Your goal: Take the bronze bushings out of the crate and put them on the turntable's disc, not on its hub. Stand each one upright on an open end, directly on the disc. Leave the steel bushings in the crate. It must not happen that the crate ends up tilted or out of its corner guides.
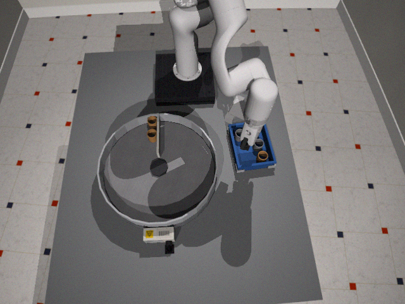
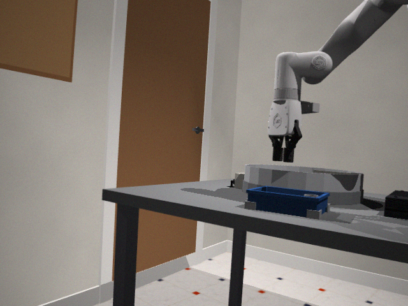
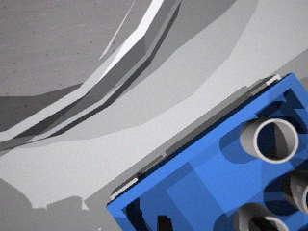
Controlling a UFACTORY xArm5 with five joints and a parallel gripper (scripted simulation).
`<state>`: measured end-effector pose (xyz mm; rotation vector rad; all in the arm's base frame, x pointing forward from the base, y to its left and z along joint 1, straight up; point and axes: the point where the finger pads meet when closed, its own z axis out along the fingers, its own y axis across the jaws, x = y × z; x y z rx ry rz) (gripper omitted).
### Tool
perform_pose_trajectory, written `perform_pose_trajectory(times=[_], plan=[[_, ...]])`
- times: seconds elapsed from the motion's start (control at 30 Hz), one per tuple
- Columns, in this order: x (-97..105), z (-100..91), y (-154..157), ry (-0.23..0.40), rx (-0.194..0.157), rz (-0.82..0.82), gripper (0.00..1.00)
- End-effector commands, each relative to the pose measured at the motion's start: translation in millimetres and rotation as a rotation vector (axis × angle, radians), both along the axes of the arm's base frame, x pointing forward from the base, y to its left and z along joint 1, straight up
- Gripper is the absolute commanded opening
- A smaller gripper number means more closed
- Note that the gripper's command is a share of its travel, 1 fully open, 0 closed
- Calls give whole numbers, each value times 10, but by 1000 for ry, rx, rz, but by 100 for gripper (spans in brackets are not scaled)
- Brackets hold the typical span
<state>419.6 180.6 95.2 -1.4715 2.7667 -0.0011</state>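
Note:
The gripper (image 1: 244, 147) (image 2: 283, 160) (image 3: 214, 224) is partly open and empty, high above the crate (image 1: 243, 160) (image 2: 280, 201) (image 3: 192, 207). One bronze bushing (image 1: 262, 160) stands in the crate's front right corner in the top view. Steel bushings (image 1: 258, 144) (image 3: 247, 140) stand in the crate too; the wrist view shows three, and the gripper hides part of them in the top view. Two bronze bushings (image 1: 152, 138) (image 1: 152, 125) stand upright on the turntable's disc (image 1: 130, 192), left of the divider, one near the rim. The dark hub (image 1: 159, 167) carries nothing.
A thin upright divider (image 1: 158, 144) runs from the hub to the raised ring wall (image 1: 102, 186) (image 2: 273, 178) around the disc. A control box (image 1: 158, 234) sits at the ring's front. The black robot base (image 1: 183, 94) (image 2: 395, 205) is behind the turntable.

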Motion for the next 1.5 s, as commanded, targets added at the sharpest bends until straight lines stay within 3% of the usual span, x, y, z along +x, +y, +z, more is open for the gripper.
perform_pose_trajectory(times=[0.0, 0.57, 1.47], plan=[[64, 9, 306, 5, -2, -111, 48], [100, 10, 638, 6, -1, -223, 48], [110, 10, 675, 6, -1, -233, 48]])
